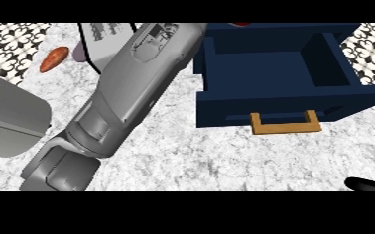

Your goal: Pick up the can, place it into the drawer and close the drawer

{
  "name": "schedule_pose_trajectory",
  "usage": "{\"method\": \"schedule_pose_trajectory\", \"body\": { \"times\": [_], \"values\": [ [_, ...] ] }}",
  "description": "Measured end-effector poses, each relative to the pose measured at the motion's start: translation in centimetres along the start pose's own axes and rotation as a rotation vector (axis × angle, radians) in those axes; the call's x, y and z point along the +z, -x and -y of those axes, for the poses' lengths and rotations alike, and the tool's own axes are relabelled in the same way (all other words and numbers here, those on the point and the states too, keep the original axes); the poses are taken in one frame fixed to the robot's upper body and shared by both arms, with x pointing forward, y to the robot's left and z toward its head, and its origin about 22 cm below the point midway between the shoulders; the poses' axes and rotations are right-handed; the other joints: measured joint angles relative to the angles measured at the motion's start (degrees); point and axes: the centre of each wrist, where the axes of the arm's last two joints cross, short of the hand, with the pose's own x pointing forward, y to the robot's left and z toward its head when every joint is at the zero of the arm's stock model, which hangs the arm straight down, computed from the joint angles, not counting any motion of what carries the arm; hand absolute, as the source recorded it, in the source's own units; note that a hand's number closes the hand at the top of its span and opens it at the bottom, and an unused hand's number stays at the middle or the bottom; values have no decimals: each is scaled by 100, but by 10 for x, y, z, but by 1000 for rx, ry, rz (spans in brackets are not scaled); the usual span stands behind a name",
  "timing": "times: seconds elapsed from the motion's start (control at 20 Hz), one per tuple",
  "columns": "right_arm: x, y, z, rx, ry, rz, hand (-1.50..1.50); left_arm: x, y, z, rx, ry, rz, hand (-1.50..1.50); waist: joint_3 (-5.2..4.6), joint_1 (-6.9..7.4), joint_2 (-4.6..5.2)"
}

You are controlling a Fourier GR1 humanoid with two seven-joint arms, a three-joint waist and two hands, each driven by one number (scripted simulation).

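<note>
A bulky grey forearm [128,94] fills the view's left, glossy and smoothly rounded; recessed panel lines mark its upper shell (one outlined plate near the top); a blocky darker-grey segment [58,171] joins below; a black fingertip [360,184] shows lower right.

there is one view only, from the robot's head, looking steeply down on the pale grey marbled surface [219,158]. it sits close: a grey forearm [124,94] rises from the lower left edge and fills much of the left half, running up toward the top of the view. the open dark blue box-shaped drawer [275,96] with its tan wooden handle [285,125] lies in the upper right, its far side cut by the top edge. a black fingertip of the right hand [360,184] just enters at the lower right corner. no second view shares the scene.
</note>
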Motion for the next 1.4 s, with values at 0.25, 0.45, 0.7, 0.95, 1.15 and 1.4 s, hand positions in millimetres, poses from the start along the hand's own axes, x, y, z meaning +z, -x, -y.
{"method": "schedule_pose_trajectory", "body": {
  "times": [0.25, 0.45, 0.7, 0.95, 1.15, 1.4],
  "values": [
    [-8, -6, -3, -11, -18, 13, -150, -7, -14, 11, -31, -19, -16, 150, 4, -98, 27],
    [-12, -8, -9, -9, -28, 16, -150, -11, -17, 16, -52, -27, -19, 150, 6, -155, 45],
    [-14, -11, -7, -4, -43, 18, -150, -14, -16, 19, -84, -99, -17, -150, 11, -261, 64],
    [-18, -9, -9, -5, -58, 17, -150, -16, -10, 17, -91, -165, -16, -150, 13, -324, 90],
    [-25, -12, -13, 38, -73, 52, -150, -16, -9, 18, -94, -194, -3, -150, 14, -356, 109],
    [-30, -14, -22, 120, -123, 105, -150, -16, -8, 18, -72, -224, 1, -150, 14, -376, 127]
  ]
}}
